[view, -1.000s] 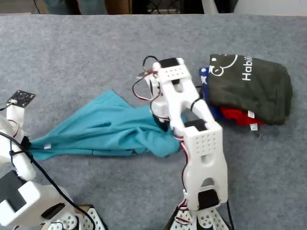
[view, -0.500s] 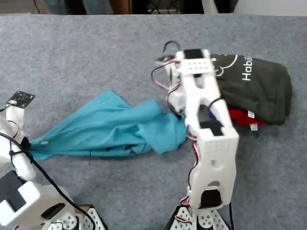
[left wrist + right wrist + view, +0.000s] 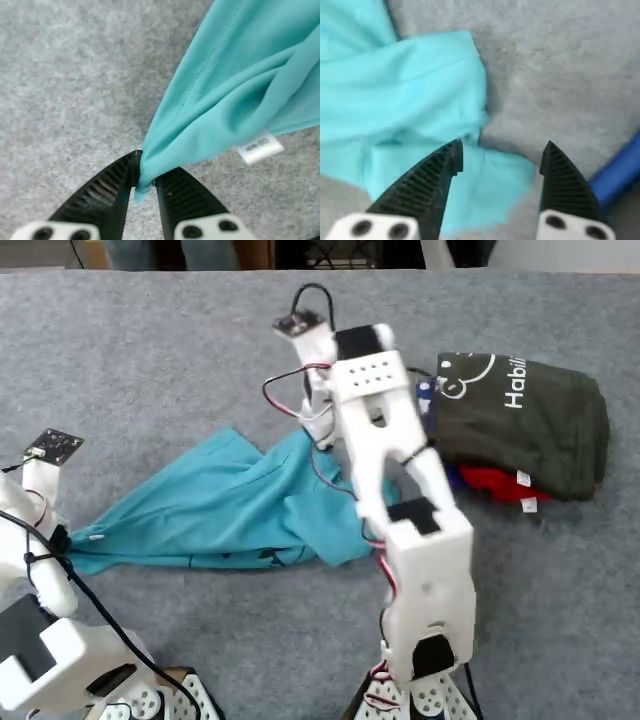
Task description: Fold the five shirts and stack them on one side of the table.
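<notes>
Swinging back from the folded stack (image 3: 520, 430), right pincer (image 3: 503, 150) hangs released over the teal shirt (image 3: 220, 505) at the middle of the counter (image 3: 150, 360); left pincer (image 3: 145, 167) clenches its corner near the left edge.

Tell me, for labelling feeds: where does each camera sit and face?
High view: fixed overhead, looking down on both arms, teal shirt and folded stack.
Left wrist view: on the left arm, facing the left hand shut on the shirt.
Right wrist view: on the right arm, facing the open right hand over the shirt.
All share the shirt.
</notes>
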